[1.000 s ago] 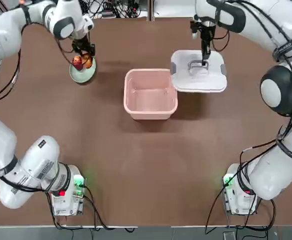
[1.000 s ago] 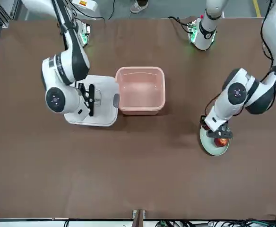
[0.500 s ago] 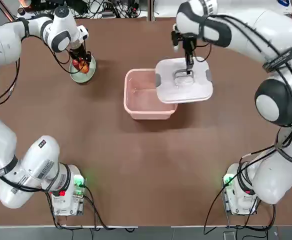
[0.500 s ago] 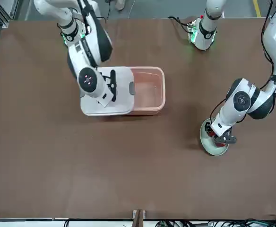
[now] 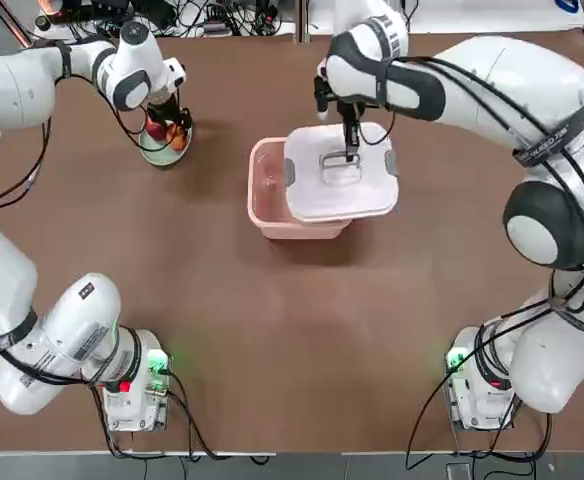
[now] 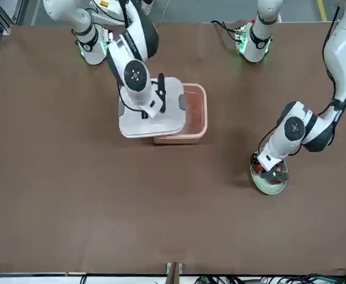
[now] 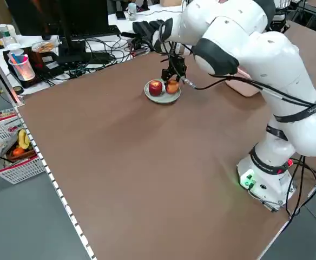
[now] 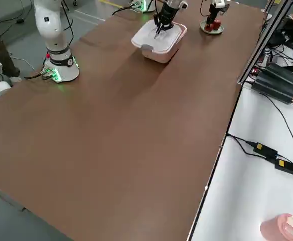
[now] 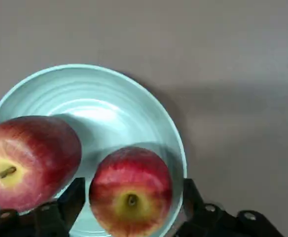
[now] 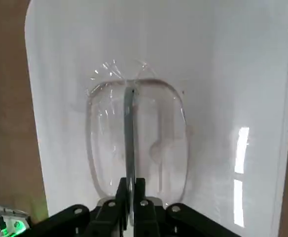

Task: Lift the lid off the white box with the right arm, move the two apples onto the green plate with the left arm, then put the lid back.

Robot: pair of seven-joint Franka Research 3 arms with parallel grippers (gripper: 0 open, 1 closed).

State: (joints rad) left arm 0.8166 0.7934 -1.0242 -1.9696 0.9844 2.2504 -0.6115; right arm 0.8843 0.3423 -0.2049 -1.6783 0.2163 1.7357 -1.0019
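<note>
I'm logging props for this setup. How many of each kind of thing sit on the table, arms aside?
Apples: 2, red and orange-red, both on the plate
Plate: 1
Box: 1
Lid: 1, held over the box
Total: 5

The top view looks straight down, arm bases at its lower edge. The front view faces the robot from across the table [image 6: 54, 225]. Side views look diagonally from raised corners. Wrist views are close. Top and front share the box [image 5: 267, 200].
</note>
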